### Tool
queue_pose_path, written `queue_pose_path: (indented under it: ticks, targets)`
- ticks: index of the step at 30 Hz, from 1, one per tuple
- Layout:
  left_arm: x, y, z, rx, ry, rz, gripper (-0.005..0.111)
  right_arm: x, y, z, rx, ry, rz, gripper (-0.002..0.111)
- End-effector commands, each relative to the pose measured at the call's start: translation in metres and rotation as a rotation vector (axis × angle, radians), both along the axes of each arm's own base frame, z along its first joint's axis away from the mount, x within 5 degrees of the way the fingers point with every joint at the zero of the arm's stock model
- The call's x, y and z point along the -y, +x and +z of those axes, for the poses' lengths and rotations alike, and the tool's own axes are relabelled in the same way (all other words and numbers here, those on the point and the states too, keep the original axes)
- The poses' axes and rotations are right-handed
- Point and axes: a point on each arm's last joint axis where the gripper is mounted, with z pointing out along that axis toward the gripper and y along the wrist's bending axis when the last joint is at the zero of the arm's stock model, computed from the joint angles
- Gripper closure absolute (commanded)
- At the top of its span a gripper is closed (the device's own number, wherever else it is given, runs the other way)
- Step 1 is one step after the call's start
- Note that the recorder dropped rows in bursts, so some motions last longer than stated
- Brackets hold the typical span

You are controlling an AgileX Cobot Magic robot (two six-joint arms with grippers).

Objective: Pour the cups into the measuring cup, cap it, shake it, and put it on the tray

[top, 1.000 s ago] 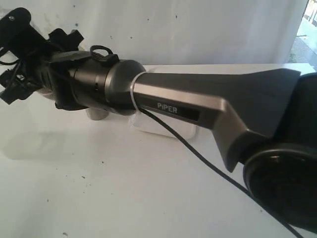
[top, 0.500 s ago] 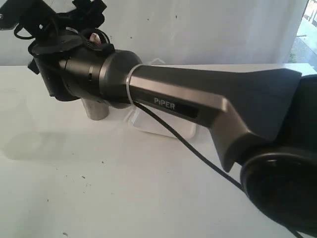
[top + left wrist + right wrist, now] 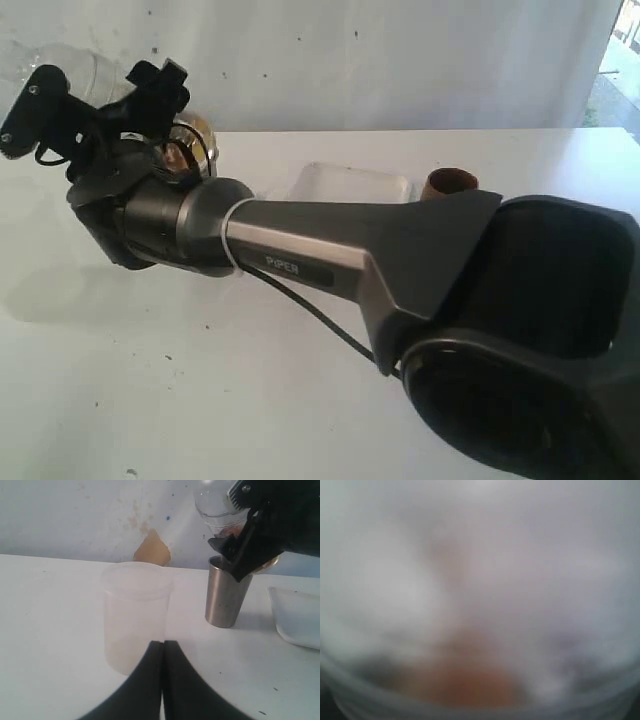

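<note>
My right gripper (image 3: 95, 95) reaches across to the far left and is spread wide around the clear measuring cup (image 3: 88, 62), holding it tilted in the air. In the left wrist view that measuring cup (image 3: 218, 505) hangs above the steel tumbler (image 3: 226, 596), with one dark finger (image 3: 239, 550) across it. The measuring cup's end (image 3: 196, 143) shows just behind the right wrist. The wooden cup (image 3: 452, 183) stands beside the white tray (image 3: 350, 182). The right wrist view is a blur of measuring cup wall (image 3: 480, 580) and something brownish. My left gripper (image 3: 162, 644) is shut and empty.
A frosted milky-white plastic cup (image 3: 135, 615) stands right in front of my left gripper's tips. The tray's corner (image 3: 297, 615) lies beyond the steel tumbler. The right arm's forearm (image 3: 330, 250) spans the table (image 3: 200, 400) diagonally.
The right arm has swung, and its wrist has risen then settled. The tray and wooden cup are now uncovered, and the clear cup shows in the gripper at the top left.
</note>
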Motion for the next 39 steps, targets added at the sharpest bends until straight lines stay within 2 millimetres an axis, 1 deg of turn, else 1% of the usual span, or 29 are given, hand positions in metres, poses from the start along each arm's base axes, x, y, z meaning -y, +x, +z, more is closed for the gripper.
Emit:
queue_pose_path:
  ticks: [1, 2, 3, 4, 5, 6, 7, 8, 10, 11, 13, 14, 16, 18, 19, 20, 21, 24, 26, 27, 29, 30, 33, 35, 36, 37, 39]
  targets:
    - [0.0, 0.0, -0.001, 0.007, 0.003, 0.0, 0.107, -0.002, -0.008, 0.025, -0.066, 0.115, 0.061, 0.108]
    - [0.0, 0.0, -0.001, 0.007, 0.003, 0.0, 0.107, 0.001, -0.012, 0.036, -0.115, 0.196, 0.044, 0.108]
    - [0.0, 0.0, -0.001, 0.007, 0.003, 0.0, 0.107, 0.004, -0.014, 0.044, -0.13, 0.233, 0.038, 0.108]
    - [0.0, 0.0, -0.001, 0.007, 0.003, 0.0, 0.107, 0.009, -0.018, 0.066, -0.108, 0.269, 0.047, 0.108]
    - [0.0, 0.0, -0.001, 0.007, 0.003, 0.0, 0.107, 0.012, -0.02, 0.076, -0.096, 0.283, 0.05, 0.108]
    - [0.0, 0.0, -0.001, 0.007, 0.003, 0.0, 0.107, 0.016, -0.026, 0.098, -0.071, 0.318, 0.079, 0.108]
    - [0.0, 0.0, -0.001, 0.007, 0.003, 0.0, 0.107, 0.018, -0.029, 0.106, -0.062, 0.333, 0.086, 0.108]
    - [0.0, 0.0, -0.001, 0.007, 0.003, 0.0, 0.107, 0.025, -0.035, 0.123, -0.059, 0.404, 0.082, 0.108]
    - [0.0, 0.0, -0.001, 0.007, 0.003, 0.0, 0.107, 0.036, -0.048, 0.139, -0.109, 0.559, 0.11, 0.108]
    - [0.0, 0.0, -0.001, 0.007, 0.003, 0.0, 0.107, 0.037, -0.057, 0.141, -0.163, 0.634, 0.168, 0.108]
    - [0.0, 0.0, -0.001, 0.007, 0.003, 0.0, 0.107, 0.043, -0.074, 0.14, -0.277, 0.721, 0.286, 0.108]
    - [0.0, 0.0, -0.001, 0.007, 0.003, 0.0, 0.107, 0.047, -0.08, 0.136, -0.304, 0.717, 0.3, 0.108]
    - [0.0, 0.0, -0.001, 0.007, 0.003, 0.0, 0.107, 0.06, -0.088, 0.13, -0.316, 0.681, 0.271, 0.108]
    - [0.0, 0.0, -0.001, 0.007, 0.003, 0.0, 0.107, 0.074, -0.094, 0.135, -0.294, 0.657, 0.243, 0.108]
    - [-0.001, 0.0, -0.001, 0.01, 0.054, -0.001, 0.107, 0.083, -0.102, 0.142, -0.28, 0.647, 0.248, 0.108]
    - [-0.002, 0.0, -0.001, 0.018, 0.164, -0.005, 0.107, 0.09, -0.107, 0.149, -0.269, 0.655, 0.253, 0.108]
    - [-0.002, 0.0, -0.001, 0.02, 0.2, -0.007, 0.107, 0.093, -0.11, 0.154, -0.263, 0.661, 0.256, 0.108]
    - [-0.002, 0.0, 0.0, 0.033, 0.221, -0.009, 0.107, 0.102, -0.117, 0.163, -0.248, 0.675, 0.263, 0.108]
    - [-0.001, 0.001, 0.008, 0.119, 0.136, 0.003, 0.107, 0.107, -0.12, 0.164, -0.241, 0.668, 0.246, 0.108]
    - [-0.002, 0.0, 0.023, 0.269, 0.05, 0.021, 0.107, 0.109, -0.12, 0.163, -0.236, 0.654, 0.24, 0.108]
    - [-0.004, -0.003, 0.037, 0.419, -0.146, 0.031, 0.107, 0.111, -0.118, 0.162, -0.234, 0.649, 0.234, 0.108]
    - [-0.005, -0.004, 0.042, 0.466, -0.232, 0.028, 0.107, 0.111, -0.119, 0.162, -0.232, 0.649, 0.232, 0.108]
    - [-0.005, -0.005, 0.044, 0.477, -0.389, 0.012, 0.107, 0.112, -0.118, 0.16, -0.237, 0.643, 0.224, 0.108]
    - [-0.005, -0.005, 0.043, 0.469, -0.444, 0.007, 0.107, 0.112, -0.118, 0.159, -0.237, 0.641, 0.218, 0.108]
    - [-0.005, -0.003, 0.039, 0.422, -0.442, 0.014, 0.107, 0.112, -0.118, 0.159, -0.236, 0.641, 0.216, 0.108]
    - [-0.004, 0.0, 0.041, 0.384, -0.424, 0.02, 0.107, 0.114, -0.117, 0.159, -0.235, 0.642, 0.211, 0.108]
    - [-0.003, 0.007, 0.053, 0.294, -0.345, 0.03, 0.107, 0.116, -0.115, 0.159, -0.232, 0.643, 0.205, 0.108]
